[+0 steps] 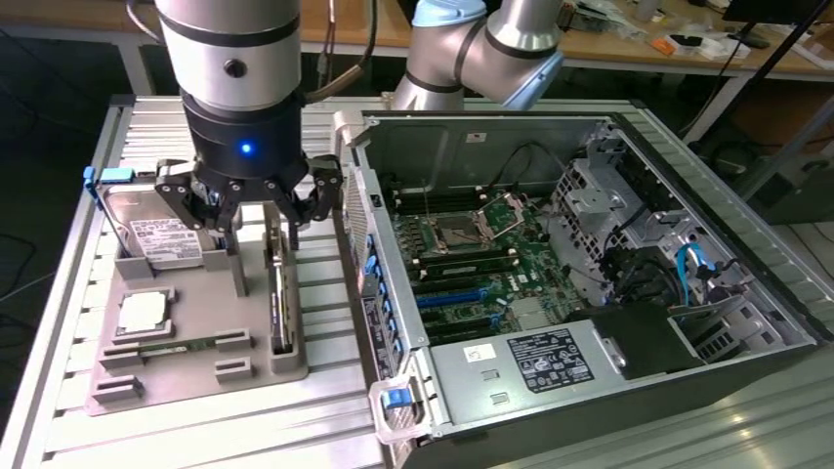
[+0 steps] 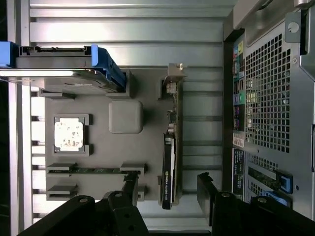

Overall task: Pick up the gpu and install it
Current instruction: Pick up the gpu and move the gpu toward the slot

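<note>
Above the grey parts tray [image 1: 195, 337], pincer [image 1: 254, 220] hangs released over the edge-standing gpu [image 2: 169, 162], untouched. Grip wants jaws square across card's faces, centred lengthwise, clear of bracket [image 2: 174, 73].

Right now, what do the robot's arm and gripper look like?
The arm is a fat silver-grey tube with black bands and a light blue cap on one joint. A thin dark cable hangs beside it. The gripper is black, with chunky jointed fingers and a small blue light above.
</note>
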Controlling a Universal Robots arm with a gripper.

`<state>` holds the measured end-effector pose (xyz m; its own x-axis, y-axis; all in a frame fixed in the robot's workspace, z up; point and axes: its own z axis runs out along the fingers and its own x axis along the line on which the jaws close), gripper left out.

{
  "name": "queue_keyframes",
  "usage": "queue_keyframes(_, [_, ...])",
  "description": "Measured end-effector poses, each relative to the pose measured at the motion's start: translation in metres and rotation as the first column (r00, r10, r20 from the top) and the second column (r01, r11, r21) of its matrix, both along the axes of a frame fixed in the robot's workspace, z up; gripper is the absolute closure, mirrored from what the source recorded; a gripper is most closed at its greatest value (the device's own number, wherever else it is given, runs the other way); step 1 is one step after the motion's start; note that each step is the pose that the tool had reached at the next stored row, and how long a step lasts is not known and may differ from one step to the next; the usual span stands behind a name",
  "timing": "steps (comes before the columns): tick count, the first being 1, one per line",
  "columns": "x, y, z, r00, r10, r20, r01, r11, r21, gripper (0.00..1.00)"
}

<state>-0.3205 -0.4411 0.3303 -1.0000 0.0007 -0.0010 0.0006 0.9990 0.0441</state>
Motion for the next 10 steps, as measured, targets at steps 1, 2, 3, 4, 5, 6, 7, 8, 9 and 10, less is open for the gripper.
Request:
queue_keyframes(1, [0.000, -0.0005, -0.0029, 1.0000, 0.000, -0.0001, 0.000, 1.0000, -0.0001, 0.40])
queue_keyframes(2, [0.000, -0.0011, -0.0066, 1.0000, 0.000, -0.0001, 0.000, 1.0000, -0.0001, 0.40])
queue_keyframes(3, [0.000, -0.0013, -0.0083, 1.0000, 0.000, 0.0000, 0.000, 1.0000, 0.0000, 0.40])
queue_keyframes(4, [0.000, -0.0015, -0.0101, 1.0000, 0.000, 0.0000, 0.000, 1.0000, 0.0000, 0.40])
queue_keyframes(5, [0.000, -0.0017, -0.0119, 1.0000, 0.000, 0.0000, 0.000, 1.0000, 0.0000, 0.40])
queue_keyframes(6, [0.000, -0.0019, -0.0137, 1.0000, 0.000, -0.0001, 0.000, 1.0000, -0.0001, 0.40])
queue_keyframes(7, [0.000, -0.0022, -0.0157, 1.0000, 0.000, 0.0000, 0.000, 1.0000, -0.0001, 0.40])
queue_keyframes(8, [0.000, -0.0023, -0.0175, 1.0000, 0.000, 0.0000, 0.000, 1.0000, 0.0000, 0.40])
queue_keyframes(9, [0.000, -0.0025, -0.0192, 1.0000, 0.000, 0.0000, 0.000, 1.0000, 0.0000, 0.40])
queue_keyframes(10, [0.000, -0.0027, -0.0211, 1.0000, 0.000, 0.0000, 0.000, 1.0000, 0.0000, 0.40])
